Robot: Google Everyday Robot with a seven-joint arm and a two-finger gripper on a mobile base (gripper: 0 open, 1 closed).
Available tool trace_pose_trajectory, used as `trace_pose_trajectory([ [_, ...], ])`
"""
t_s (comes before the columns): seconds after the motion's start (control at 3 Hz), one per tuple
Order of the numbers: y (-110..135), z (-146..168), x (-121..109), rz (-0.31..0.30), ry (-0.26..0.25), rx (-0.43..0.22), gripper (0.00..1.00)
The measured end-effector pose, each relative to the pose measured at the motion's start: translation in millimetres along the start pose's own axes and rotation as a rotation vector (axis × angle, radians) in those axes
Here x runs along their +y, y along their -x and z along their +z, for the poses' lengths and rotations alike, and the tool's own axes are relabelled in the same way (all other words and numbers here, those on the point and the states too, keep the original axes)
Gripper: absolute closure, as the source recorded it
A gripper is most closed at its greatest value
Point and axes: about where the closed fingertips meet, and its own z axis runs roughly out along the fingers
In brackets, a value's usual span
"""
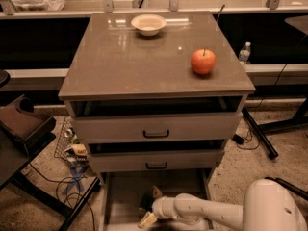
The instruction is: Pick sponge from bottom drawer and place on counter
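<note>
The bottom drawer (124, 196) is pulled out at the foot of the grey cabinet. My white arm reaches into it from the lower right. My gripper (151, 207) is low over the drawer floor, its fingers (147, 220) spread apart. A small dark pad, the sponge (144, 202), lies between them on the floor, partly hidden by the gripper. I cannot tell whether the fingers touch it. The counter (144, 61) is the glossy grey-brown top of the cabinet, well above the gripper.
A red apple (203, 61) stands on the counter's right side and a white bowl (148, 24) at its back. The two upper drawers stand slightly open. A dark chair (19, 129) and cables lie at the left, a water bottle (245, 52) at the right.
</note>
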Motion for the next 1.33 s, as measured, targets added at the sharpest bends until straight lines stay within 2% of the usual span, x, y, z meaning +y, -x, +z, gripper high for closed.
trace_pose_trajectory([
  [0.33, -5, 11, 1, -0.004, -0.001, 0.023, 0.00],
  [1.0, -15, 26, -1, -0.063, -0.007, 0.121, 0.44],
  [1.33, -15, 27, 1, -0.063, -0.004, 0.119, 0.36],
])
